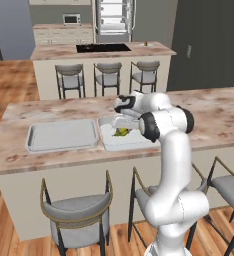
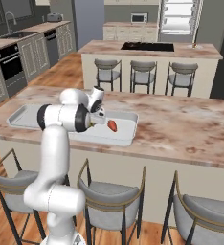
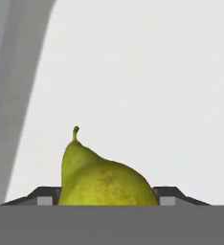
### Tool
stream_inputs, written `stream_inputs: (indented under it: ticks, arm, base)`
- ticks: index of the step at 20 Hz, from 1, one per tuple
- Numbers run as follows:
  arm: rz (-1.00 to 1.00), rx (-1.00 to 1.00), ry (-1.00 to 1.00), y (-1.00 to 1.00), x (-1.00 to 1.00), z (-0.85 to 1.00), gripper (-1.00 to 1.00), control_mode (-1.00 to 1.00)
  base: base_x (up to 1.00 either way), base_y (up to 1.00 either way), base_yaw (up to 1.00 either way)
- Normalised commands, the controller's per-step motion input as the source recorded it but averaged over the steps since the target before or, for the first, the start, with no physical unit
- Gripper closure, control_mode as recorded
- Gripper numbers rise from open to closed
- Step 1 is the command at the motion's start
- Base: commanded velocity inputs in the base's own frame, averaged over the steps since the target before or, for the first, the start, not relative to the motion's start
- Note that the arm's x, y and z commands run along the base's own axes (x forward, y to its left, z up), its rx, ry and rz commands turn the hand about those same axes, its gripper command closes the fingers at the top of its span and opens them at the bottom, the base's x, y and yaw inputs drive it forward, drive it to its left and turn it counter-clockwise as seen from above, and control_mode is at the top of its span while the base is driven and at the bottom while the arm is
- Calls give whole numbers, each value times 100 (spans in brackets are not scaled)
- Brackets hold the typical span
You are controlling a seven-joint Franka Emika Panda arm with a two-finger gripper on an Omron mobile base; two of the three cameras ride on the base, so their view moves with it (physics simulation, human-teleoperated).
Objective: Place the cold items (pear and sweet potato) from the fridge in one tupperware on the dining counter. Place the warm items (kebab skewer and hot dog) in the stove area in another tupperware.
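My gripper (image 1: 122, 126) hangs low over the right tupperware (image 1: 112, 145) on the dining counter, shut on the yellow-green pear (image 3: 106, 179). The pear (image 1: 121, 132) sits at or just above the tray floor. In the hand view it fills the gap between both fingertips (image 3: 44, 196), with its stem pointing up. A reddish sweet potato (image 2: 112, 125) lies in the same tupperware (image 2: 128, 130), just right of the hand (image 2: 97, 118). The second tupperware (image 1: 63, 135) stands beside it with nothing in it. The kebab skewer and hot dog are out of view.
Stools (image 1: 79, 212) line the near side of the dining counter (image 1: 214, 115). Behind it stands an island with a black cooktop (image 1: 103, 48) and three stools. The fridge (image 1: 114, 17) is at the far wall.
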Motion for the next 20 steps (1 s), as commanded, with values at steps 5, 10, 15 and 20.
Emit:
stream_inputs:
  ticks: [5,10,15,20]
  arm:
    - [0,-7,0,17,29,-49,-100,-100]
    - [-5,0,0,0,-14,1,-100,-100]
    - [-5,0,-4,0,-45,37,-100,-100]
    - [-6,-4,-20,0,-67,56,-100,-100]
  base:
    - [0,0,0]
    - [0,0,0]
    - [0,0,0]
    - [0,0,0]
